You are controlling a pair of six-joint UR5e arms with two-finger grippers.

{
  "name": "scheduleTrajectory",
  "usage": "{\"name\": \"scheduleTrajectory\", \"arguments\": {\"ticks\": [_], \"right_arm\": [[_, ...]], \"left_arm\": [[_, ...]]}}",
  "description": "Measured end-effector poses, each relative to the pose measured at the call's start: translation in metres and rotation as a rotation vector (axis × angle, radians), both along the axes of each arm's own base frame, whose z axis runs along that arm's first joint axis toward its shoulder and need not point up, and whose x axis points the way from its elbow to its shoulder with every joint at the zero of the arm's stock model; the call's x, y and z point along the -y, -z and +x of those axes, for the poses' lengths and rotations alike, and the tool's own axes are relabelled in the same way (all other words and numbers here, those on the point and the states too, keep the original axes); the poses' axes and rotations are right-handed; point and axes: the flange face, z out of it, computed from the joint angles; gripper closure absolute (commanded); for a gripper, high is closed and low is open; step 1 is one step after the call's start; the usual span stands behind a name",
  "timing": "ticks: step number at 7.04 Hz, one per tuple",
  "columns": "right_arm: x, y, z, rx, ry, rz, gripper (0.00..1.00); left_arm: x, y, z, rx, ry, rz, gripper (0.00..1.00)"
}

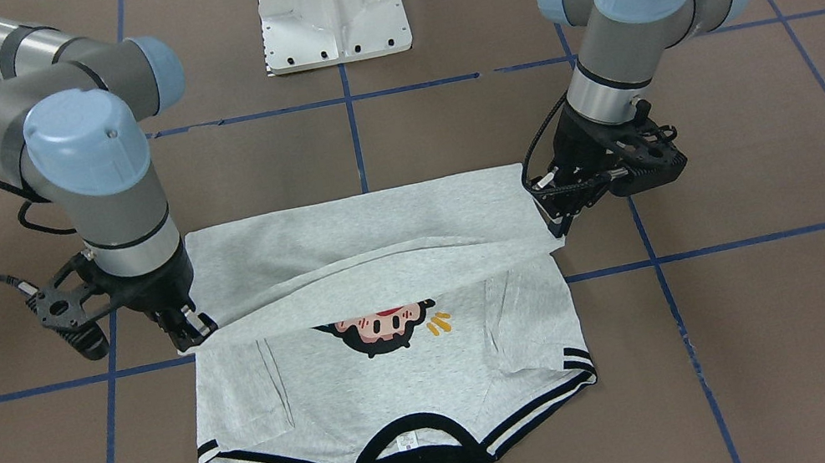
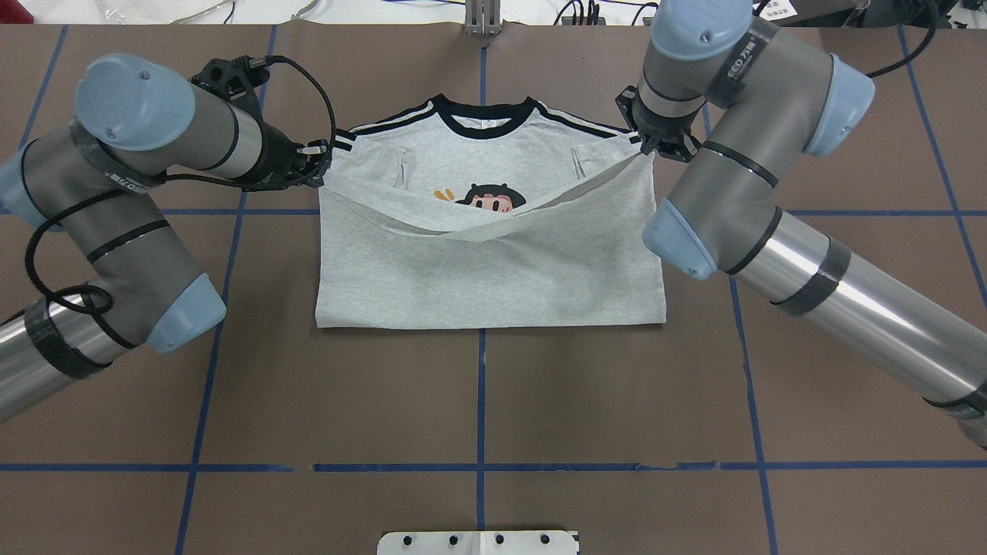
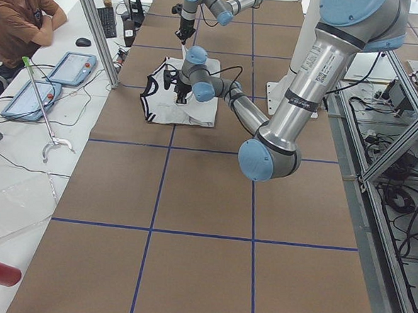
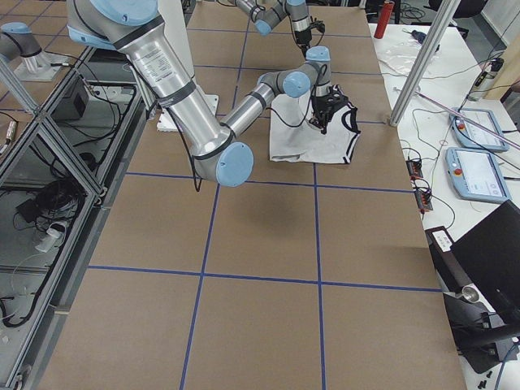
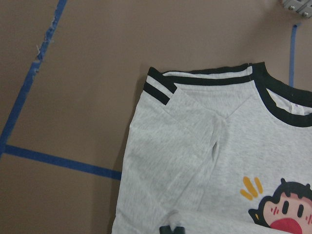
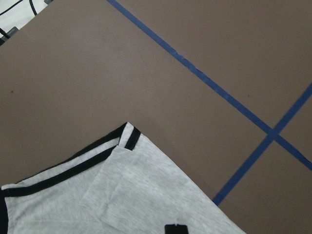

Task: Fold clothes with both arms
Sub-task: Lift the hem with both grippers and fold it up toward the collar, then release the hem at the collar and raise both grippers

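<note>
The left gripper (image 2: 314,166) is clenched on one hem corner of the shirt (image 2: 493,270), holding it lifted just beside the striped shoulder (image 2: 345,139) on that side. Gripping at the very corner seems meant to square the hem with the shoulder line when it is laid down. The shirt lies face up on the table (image 2: 478,401), centred between the arms, with its collar (image 2: 484,119) away from the robot and its sleeves tucked inward. Its lower half is doubled over the chest, the fold along the near edge. Between the two grips the hem sags in a shallow dip, hiding the lower part of the print (image 2: 488,198). The slack suggests the corners are held up rather than pulled taut. The right gripper (image 2: 657,148) is likewise closed on the other hem corner, near the other shoulder. Judging by the pose, matching heights would let both corners drop level.
</note>
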Motion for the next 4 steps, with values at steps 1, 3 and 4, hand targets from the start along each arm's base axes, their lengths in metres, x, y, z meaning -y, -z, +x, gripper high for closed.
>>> {"name": "scheduleTrajectory", "arguments": {"ticks": [1, 3, 4], "right_arm": [[0.026, -0.012, -0.005, -0.002, -0.001, 0.005, 1.0], [0.05, -0.042, -0.02, -0.009, 0.007, 0.011, 1.0], [0.054, -0.055, -0.028, -0.009, 0.011, 0.017, 1.0]], "left_arm": [[0.017, -0.009, 0.009, 0.005, 0.021, 0.011, 1.0], [0.046, -0.032, 0.03, 0.005, 0.052, 0.037, 1.0], [0.054, -0.043, 0.036, 0.008, 0.06, 0.042, 1.0]]}}
